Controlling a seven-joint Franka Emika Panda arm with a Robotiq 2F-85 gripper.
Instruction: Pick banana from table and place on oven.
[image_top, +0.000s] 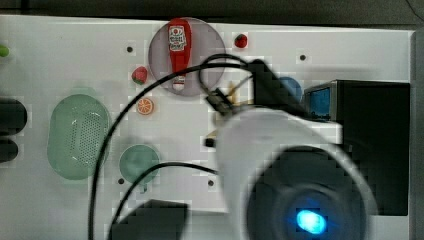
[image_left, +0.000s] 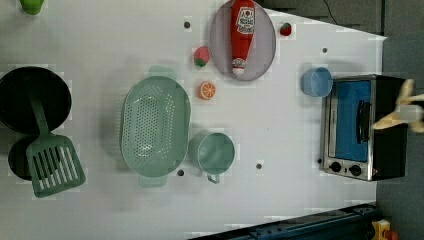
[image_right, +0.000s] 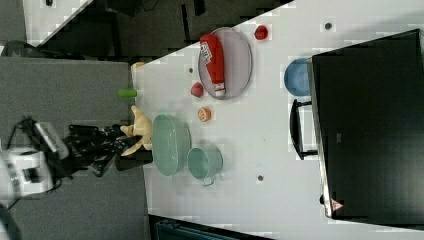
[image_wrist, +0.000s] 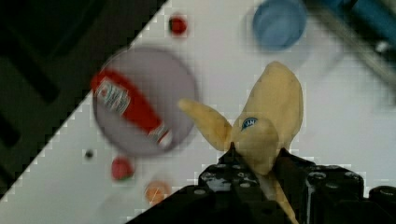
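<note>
1. Banana sits clamped between the gripper jaws, lifted clear of the table.
2. In the left view it hangs over the oven.

floor: grey, beside tabletop | far edge: dark strip | light: even, soft shadows

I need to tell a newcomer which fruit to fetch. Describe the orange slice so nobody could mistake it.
Start at the big pale green perforated oval colander on the white table. In the left view, the small round orange slice lies just off the colander's upper right, below the grey round plate bearing the red ketchup bottle. Unlike the red strawberry nearby, it is flat, orange and segmented.
</note>
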